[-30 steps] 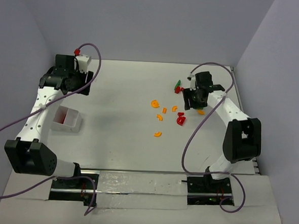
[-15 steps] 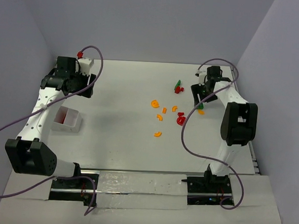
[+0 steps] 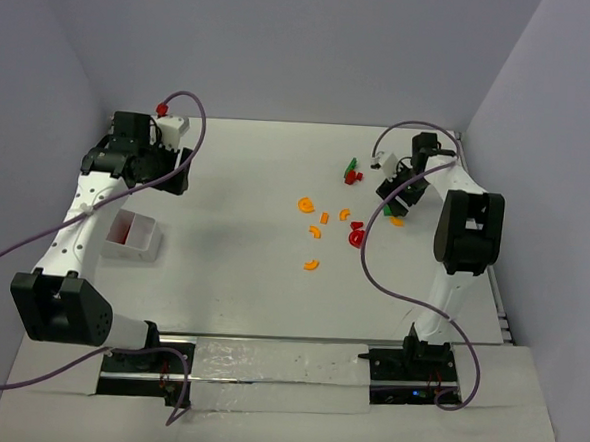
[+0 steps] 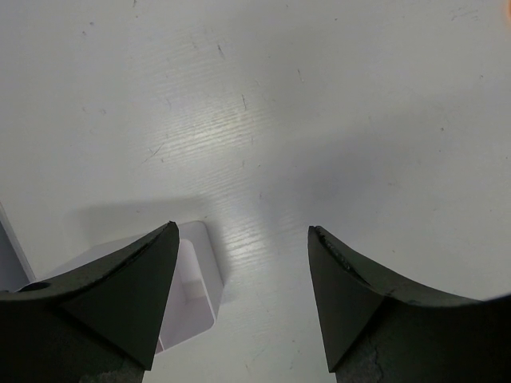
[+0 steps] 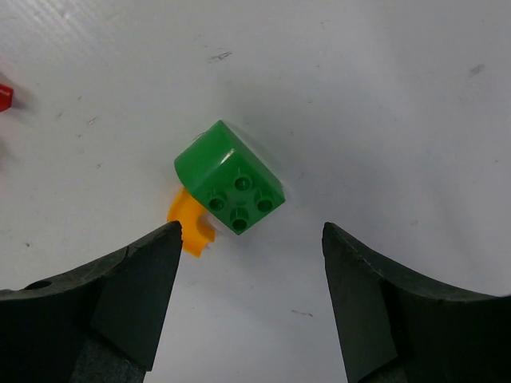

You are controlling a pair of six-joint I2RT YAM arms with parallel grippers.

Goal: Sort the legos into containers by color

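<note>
Top view: white tray [image 3: 132, 234] sits at the left side of the table [image 3: 248, 168], beside the left arm. Its long axis runs left-right, slightly skewed. A red tint shows inside, toward its left end. Loose legos [image 3: 324, 219] lie scattered right of centre: orange, red, a few green. Left gripper [image 3: 175, 172] hangs beyond the tray, well apart from the scatter. Right gripper [image 3: 397, 192] is over the scatter's far-right edge; its jaws are unreadable from here.

Left wrist view: jaws spread wide, nothing between them, bare table below. One tray end is visible, by the left finger.

Right wrist view gives what the top view lacks. Jaws wide apart and empty. Green block [image 5: 231, 187] on the table just ahead of the gap, touching neither finger. Block about as wide as long, set cornerwise to the jaws, four-dot face toward lower right, smooth rounded side toward upper left. Orange half-ring [image 5: 190, 222] touches its lower-left corner, partly tucked beneath. Red piece [image 5: 4, 97] cut off by the left edge.
</note>
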